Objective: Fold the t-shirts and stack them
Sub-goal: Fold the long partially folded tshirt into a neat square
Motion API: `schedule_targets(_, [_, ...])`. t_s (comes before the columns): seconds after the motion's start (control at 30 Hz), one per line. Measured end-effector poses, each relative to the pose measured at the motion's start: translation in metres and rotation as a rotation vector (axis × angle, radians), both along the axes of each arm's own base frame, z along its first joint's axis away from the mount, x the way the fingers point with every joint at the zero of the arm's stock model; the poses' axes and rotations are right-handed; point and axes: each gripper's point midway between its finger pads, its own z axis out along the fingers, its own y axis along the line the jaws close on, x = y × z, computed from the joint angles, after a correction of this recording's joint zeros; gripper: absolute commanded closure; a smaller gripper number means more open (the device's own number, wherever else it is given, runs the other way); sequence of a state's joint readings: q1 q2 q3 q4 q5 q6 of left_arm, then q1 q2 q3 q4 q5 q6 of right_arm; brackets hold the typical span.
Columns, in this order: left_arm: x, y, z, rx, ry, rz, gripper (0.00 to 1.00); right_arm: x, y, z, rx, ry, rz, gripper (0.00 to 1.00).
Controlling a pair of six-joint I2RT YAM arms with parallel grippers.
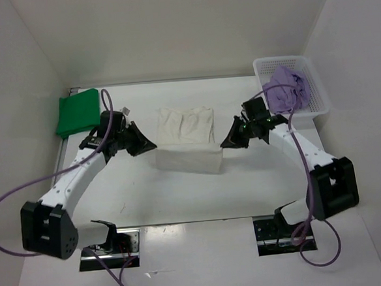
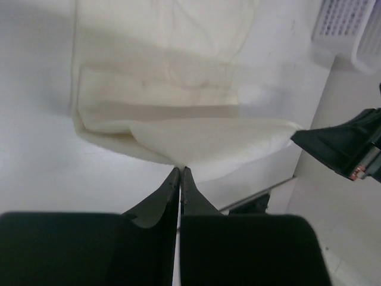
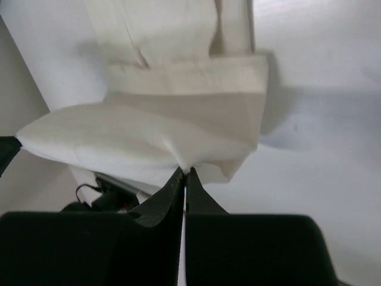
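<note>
Softly creased, the cream cloth t-shirt (image 1: 187, 138) drapes half-folded.

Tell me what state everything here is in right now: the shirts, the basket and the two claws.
white t-shirt: partly folded, near edge lifted off the table by both grippers.
green t-shirt: folded, lying at the far left.
purple t-shirt: crumpled, not folded, in the basket.
basket: upright at the far right, holding the purple t-shirt.
left gripper: shut on the white t-shirt's edge.
right gripper: shut on the white t-shirt's edge.
</note>
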State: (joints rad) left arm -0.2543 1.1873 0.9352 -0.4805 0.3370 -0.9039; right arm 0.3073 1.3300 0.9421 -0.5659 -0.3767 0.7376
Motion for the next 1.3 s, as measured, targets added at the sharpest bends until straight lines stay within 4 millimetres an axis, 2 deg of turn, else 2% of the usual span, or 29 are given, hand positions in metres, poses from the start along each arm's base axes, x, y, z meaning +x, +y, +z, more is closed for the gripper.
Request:
schedule_targets(0.2, [0.099, 0.016, -0.018, 0.070, -0.015, 0.081, 1.00, 0.110, 0.005, 0.008, -0.012, -0.085, 0.013, 0.99])
schedule_targets(0.37, [0.173, 0.026, -0.031, 0.117, -0.056, 0.115, 1.00, 0.199, 0.009, -0.005, 0.021, -0.127, 0.011, 0.99])
schedule_targets(0.47, [0.210, 0.025, -0.044, 0.131, -0.070, 0.125, 1.00, 0.231, 0.009, -0.024, 0.015, -0.127, 0.010, 0.99])
schedule_targets(0.53, [0.231, 0.026, -0.057, 0.143, -0.068, 0.139, 0.97, 0.250, 0.010, -0.034, 0.012, -0.129, 0.007, 0.99])
schedule_targets(0.57, [0.238, 0.026, -0.062, 0.147, -0.067, 0.144, 0.94, 0.257, 0.010, -0.039, 0.011, -0.130, 0.006, 0.97])
schedule_targets(0.6, [0.247, 0.027, -0.067, 0.151, -0.068, 0.153, 0.83, 0.264, 0.010, -0.043, 0.010, -0.131, 0.003, 0.93])
schedule_targets(0.63, [0.253, 0.028, -0.072, 0.150, -0.070, 0.158, 0.73, 0.271, 0.010, -0.048, 0.009, -0.133, 0.001, 0.80])
schedule_targets(0.67, [0.259, 0.028, -0.076, 0.148, -0.070, 0.165, 0.63, 0.276, 0.010, -0.053, 0.008, -0.132, 0.000, 0.73])
schedule_targets(0.73, [0.264, 0.033, -0.084, 0.146, -0.064, 0.178, 0.45, 0.281, 0.009, -0.059, 0.006, -0.125, -0.002, 0.61])
schedule_targets(0.8, [0.267, 0.040, -0.083, 0.134, -0.061, 0.206, 0.43, 0.282, 0.008, -0.059, 0.002, -0.121, 0.001, 0.58])
schedule_targets(0.9, [0.275, 0.050, -0.062, 0.121, -0.117, 0.235, 0.45, 0.286, 0.007, -0.046, -0.006, -0.150, 0.012, 0.56])
schedule_targets(0.93, [0.275, 0.053, -0.054, 0.117, -0.137, 0.243, 0.46, 0.286, 0.006, -0.042, -0.010, -0.160, 0.013, 0.58])
schedule_targets(0.97, [0.274, 0.054, -0.043, 0.108, -0.159, 0.250, 0.46, 0.285, 0.006, -0.036, -0.014, -0.170, 0.013, 0.71])
schedule_targets(1.0, [0.271, 0.053, -0.031, 0.095, -0.181, 0.253, 0.46, 0.282, 0.004, -0.030, -0.019, -0.186, 0.017, 0.79])
schedule_targets(1.07, [0.260, 0.038, -0.012, 0.068, -0.234, 0.226, 0.46, 0.269, 0.007, -0.017, -0.013, -0.193, 0.025, 0.95])
schedule_targets(1.1, [0.251, 0.023, -0.005, 0.051, -0.254, 0.196, 0.47, 0.263, 0.008, -0.010, -0.008, -0.201, 0.031, 0.97])
schedule_targets(1.17, [0.230, -0.014, -0.004, 0.009, -0.269, 0.122, 0.47, 0.247, 0.018, 0.000, 0.016, -0.211, 0.055, 1.00])
schedule_targets(1.23, [0.203, -0.045, -0.024, -0.020, -0.238, 0.040, 0.47, 0.231, 0.036, 0.003, 0.049, -0.208, 0.100, 1.00])
schedule_targets(1.3, [0.171, -0.064, -0.061, -0.026, -0.154, -0.027, 0.47, 0.210, 0.060, -0.007, 0.080, -0.192, 0.158, 1.00])
